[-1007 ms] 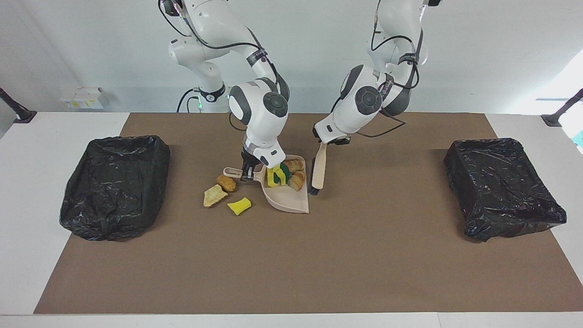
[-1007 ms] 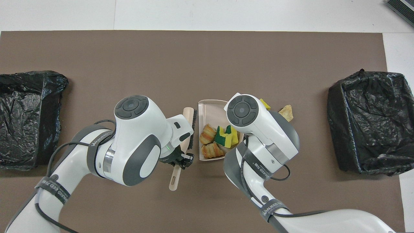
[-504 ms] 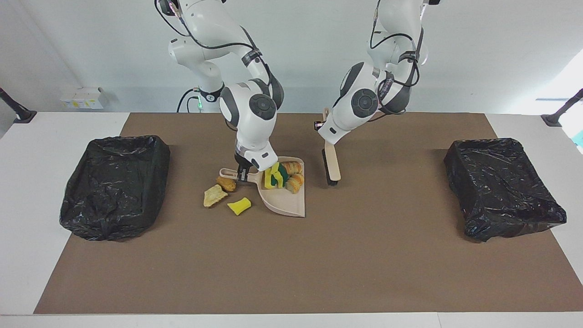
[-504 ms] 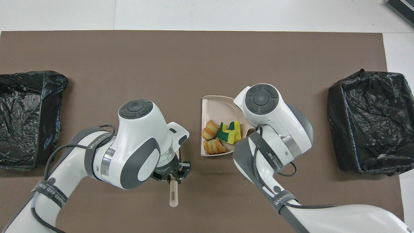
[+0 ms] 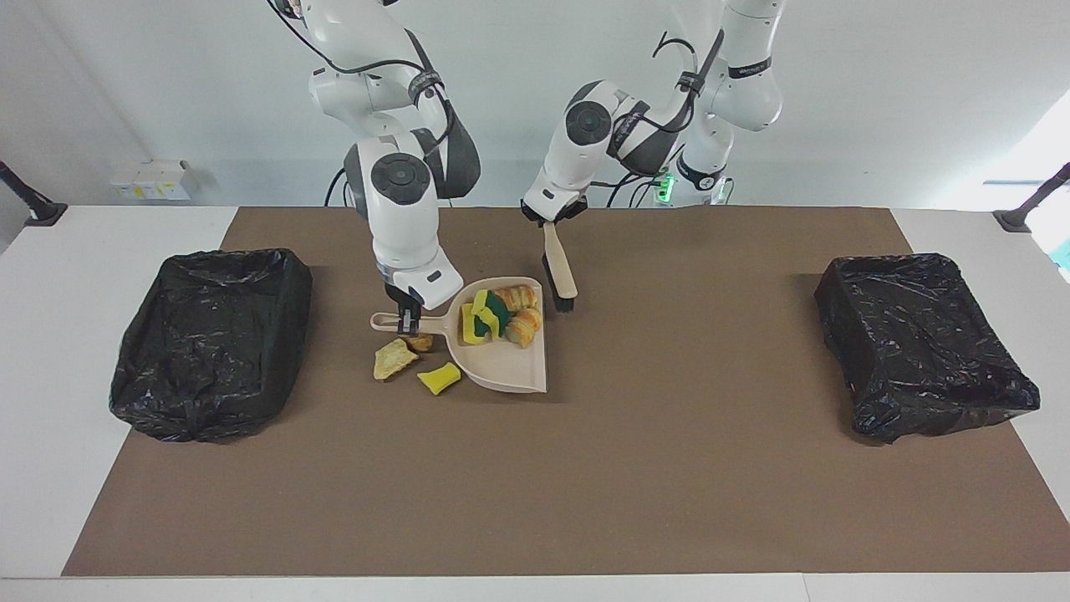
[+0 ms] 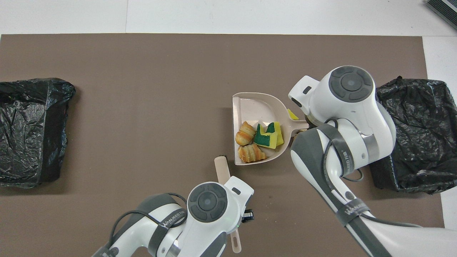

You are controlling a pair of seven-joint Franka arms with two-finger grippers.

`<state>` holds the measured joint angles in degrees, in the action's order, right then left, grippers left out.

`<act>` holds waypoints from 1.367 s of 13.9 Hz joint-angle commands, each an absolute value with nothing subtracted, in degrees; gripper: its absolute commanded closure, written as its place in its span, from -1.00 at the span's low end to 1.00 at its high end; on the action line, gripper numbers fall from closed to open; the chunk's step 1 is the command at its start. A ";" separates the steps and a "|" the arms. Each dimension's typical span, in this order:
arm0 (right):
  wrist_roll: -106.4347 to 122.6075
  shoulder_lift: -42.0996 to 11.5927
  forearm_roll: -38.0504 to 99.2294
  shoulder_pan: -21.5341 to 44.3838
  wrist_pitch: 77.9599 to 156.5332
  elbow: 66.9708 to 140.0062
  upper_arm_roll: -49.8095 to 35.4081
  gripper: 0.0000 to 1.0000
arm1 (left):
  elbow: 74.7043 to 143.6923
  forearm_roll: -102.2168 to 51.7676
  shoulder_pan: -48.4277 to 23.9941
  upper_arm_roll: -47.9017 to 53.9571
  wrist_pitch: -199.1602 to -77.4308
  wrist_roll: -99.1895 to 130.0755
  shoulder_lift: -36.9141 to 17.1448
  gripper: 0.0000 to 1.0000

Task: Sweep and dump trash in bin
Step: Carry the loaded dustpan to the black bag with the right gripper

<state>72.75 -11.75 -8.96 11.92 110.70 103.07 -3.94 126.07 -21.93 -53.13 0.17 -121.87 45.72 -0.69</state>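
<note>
Jaws of the right gripper (image 5: 407, 320) clamp the dustpan (image 5: 501, 364) handle; the left gripper (image 5: 549, 216) grips the brush (image 5: 558, 272). Yellow, green and tan trash (image 5: 498, 316) sits in the pan; apparently three scraps (image 5: 415, 361) lie on the mat beside it.

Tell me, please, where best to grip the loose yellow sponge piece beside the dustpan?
Probably across its narrow middle, coming straight down from above: the yellow sponge piece lies flat and elongated on the mat.
</note>
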 commanded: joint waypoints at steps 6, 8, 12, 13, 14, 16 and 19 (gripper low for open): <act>94.72 -8.71 -6.86 0.36 101.16 97.03 -4.22 1.00 | 130.52 -22.33 -58.27 -1.05 -125.24 42.63 -4.11 1.00; 99.99 -8.35 -6.86 -2.45 99.06 95.63 -3.87 1.00 | 129.99 -21.88 -57.66 -1.14 -124.81 41.32 -4.66 1.00; 108.43 -8.00 -8.26 -8.86 97.03 93.69 -3.69 1.00 | 129.20 -21.88 -56.78 -1.14 -123.14 41.22 -3.96 1.00; 109.41 -7.91 -8.26 -10.79 97.03 93.69 -3.60 1.00 | 128.59 -21.88 -56.34 -1.14 -122.53 41.31 -3.96 1.00; 109.42 -7.91 -8.09 -13.07 97.21 93.69 -3.60 1.00 | 128.58 -21.97 -56.25 -1.14 -122.35 41.74 -4.04 1.00; 109.51 -7.91 -8.61 -17.82 98.17 93.26 -3.60 1.00 | 128.58 -21.97 -55.38 -1.14 -122.34 42.01 -4.13 0.84; 109.69 -7.91 -12.55 -22.40 100.79 92.99 -3.69 1.00 | 128.58 -22.06 -54.85 -1.32 -122.26 44.82 -3.69 -1.00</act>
